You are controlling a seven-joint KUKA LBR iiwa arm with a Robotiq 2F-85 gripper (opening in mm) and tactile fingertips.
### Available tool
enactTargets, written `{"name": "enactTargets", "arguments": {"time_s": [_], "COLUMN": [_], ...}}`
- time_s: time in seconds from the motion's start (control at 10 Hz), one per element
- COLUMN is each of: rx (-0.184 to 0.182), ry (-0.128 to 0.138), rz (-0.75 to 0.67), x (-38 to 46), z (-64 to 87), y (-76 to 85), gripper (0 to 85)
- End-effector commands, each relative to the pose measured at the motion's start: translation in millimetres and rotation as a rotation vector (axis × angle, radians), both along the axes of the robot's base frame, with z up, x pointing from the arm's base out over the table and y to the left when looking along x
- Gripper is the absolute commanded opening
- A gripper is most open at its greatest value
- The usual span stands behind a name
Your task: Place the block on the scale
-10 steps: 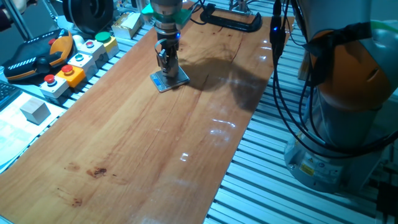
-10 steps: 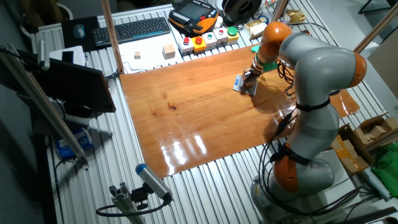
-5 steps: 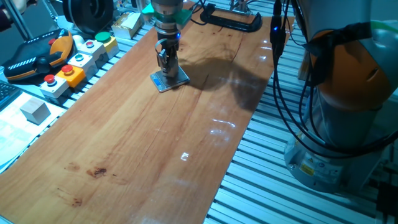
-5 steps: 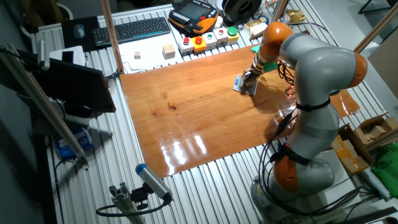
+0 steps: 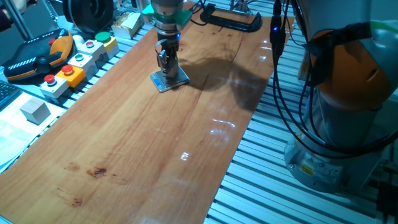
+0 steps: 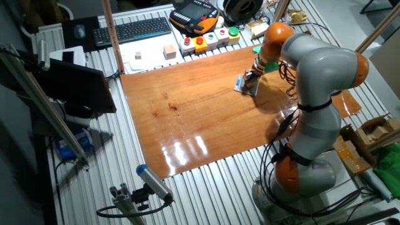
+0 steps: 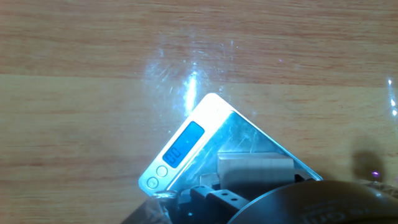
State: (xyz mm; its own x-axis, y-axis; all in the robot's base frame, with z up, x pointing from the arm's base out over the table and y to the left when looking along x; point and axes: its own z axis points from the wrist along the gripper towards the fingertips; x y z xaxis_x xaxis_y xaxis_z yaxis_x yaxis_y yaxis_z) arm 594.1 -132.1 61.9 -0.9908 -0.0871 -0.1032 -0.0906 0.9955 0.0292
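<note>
Gripper low over scale at upper centre of frame; block appears seated on plate; jaw state unclear; release and retreat remain.

The scale lies cornerwise on the wooden desk, one corner pointing to 12 o'clock. Its blue display glows, with two round buttons toward 7 o'clock. The block rests on the shiny plate, just above the tool's dark body at 6 o'clock.
</note>
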Motion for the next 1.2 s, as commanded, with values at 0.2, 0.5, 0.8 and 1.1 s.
{"name": "enactTargets", "arguments": {"time_s": [0.2,0.5,0.8,1.1], "rx": [0.001,0.004,0.003,0.003], "ry": [-0.007,-0.016,-0.024,-0.024], "rz": [-0.005,-0.011,-0.016,-0.016], "x": [-0.1,-0.2,-0.3,-0.5], "z": [-0.9,-0.8,-1.5,-0.8], "y": [0.3,0.6,0.9,0.6], "gripper": [27.3,46.7,62.3,63.3]}}
